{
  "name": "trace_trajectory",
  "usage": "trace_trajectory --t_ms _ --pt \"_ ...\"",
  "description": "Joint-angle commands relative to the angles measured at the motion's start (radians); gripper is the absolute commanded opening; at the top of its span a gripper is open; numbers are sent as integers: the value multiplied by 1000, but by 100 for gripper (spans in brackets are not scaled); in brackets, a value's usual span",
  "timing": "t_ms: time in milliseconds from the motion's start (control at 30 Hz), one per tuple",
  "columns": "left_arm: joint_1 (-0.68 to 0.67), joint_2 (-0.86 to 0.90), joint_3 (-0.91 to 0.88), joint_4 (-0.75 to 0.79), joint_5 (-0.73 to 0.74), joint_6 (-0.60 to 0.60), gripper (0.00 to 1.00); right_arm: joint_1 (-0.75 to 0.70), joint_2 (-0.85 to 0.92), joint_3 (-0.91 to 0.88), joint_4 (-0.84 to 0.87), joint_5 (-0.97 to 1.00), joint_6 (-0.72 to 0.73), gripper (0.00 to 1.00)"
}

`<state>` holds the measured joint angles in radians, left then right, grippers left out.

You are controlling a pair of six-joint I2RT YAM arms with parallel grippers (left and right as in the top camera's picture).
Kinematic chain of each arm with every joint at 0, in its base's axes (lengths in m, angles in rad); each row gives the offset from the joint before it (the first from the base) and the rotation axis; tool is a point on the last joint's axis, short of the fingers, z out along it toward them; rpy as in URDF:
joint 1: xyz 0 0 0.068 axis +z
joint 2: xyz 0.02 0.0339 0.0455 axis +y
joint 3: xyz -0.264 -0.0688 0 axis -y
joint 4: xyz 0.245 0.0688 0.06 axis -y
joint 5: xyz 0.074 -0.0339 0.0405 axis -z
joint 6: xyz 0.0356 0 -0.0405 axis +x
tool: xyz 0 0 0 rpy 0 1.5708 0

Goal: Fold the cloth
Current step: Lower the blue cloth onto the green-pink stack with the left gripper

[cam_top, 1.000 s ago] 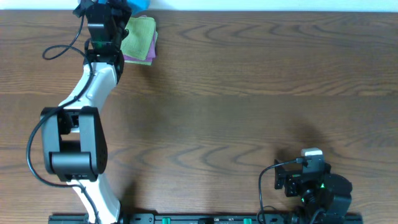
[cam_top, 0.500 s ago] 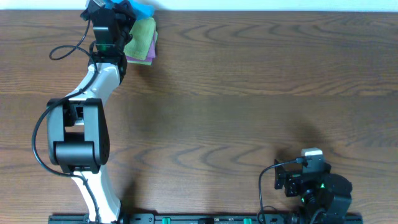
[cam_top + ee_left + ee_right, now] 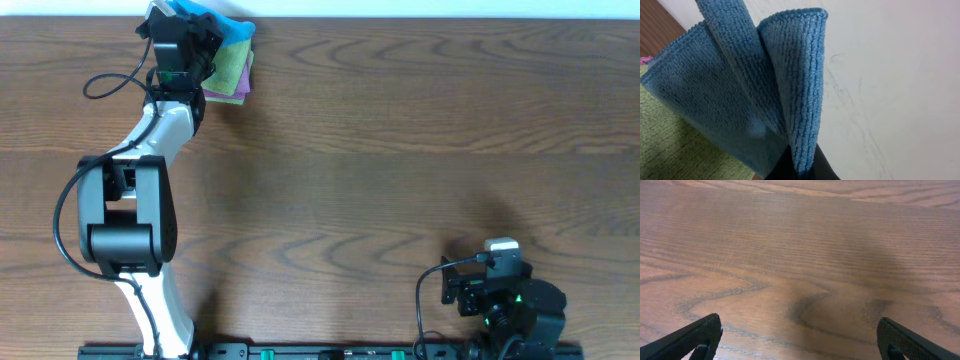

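1. Overhead. Finds the left arm stretched to the far left corner of the wooden table, with the left gripper up at the back edge. Puts the sky-blue cloth right at that gripper, bunched, lapping over the far end of a folded lime-green cloth. Shows a pink-purple cloth under the green one, peeking out along its right and near sides. Cannot make out the jaws from up here, tucked beneath the wrist. Places the right arm well apart, at the near right edge of the table, drawn back over its base.

2. Left wrist. Catches the left gripper clenched tight on the sky-blue cloth, black fingers pinching a doubled fold at the bottom of the frame. Sees the cloth fanning out from that pinch in ribbed, looped folds, one hemmed edge curling over at the top. Sets it against a pale surface on the right, with the lime-green cloth lying below it at lower left, a speck of pink at the left edge and a wedge of brown table in the top left corner.

3. Right wrist. Shows the right gripper released, jaws spread wide, one black fingertip in each bottom corner. Grasps nothing; leaves only the wood grain of the table between the tips.
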<state>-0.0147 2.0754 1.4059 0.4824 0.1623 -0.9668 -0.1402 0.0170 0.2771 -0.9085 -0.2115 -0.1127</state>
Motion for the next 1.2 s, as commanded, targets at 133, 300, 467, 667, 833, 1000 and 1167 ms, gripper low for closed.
trace_trajectory --t_ms 133,300,467,667,833,1000,1167 --pt "23 -2 13 -87 14 3 6 -8 -8 -5 -2 -2 7 99" --pt "60 -11 13 -195 34 -85 8 -8 -8 -5 -2 -2 7 99" --pt "83 -11 13 -223 76 -90 26 -8 -8 -5 -2 -2 7 99" --pt "87 -11 13 -239 109 -97 95 -8 -8 -5 -2 -2 7 99" --pt "91 -11 13 -240 129 -195 95 -8 -8 -5 -3 -2 7 99" --pt "102 -11 13 -280 165 -337 95 -8 -8 -5 -2 -2 7 99" --pt "99 -29 13 -334 171 -287 95 -8 -8 -5 -3 -2 7 99"
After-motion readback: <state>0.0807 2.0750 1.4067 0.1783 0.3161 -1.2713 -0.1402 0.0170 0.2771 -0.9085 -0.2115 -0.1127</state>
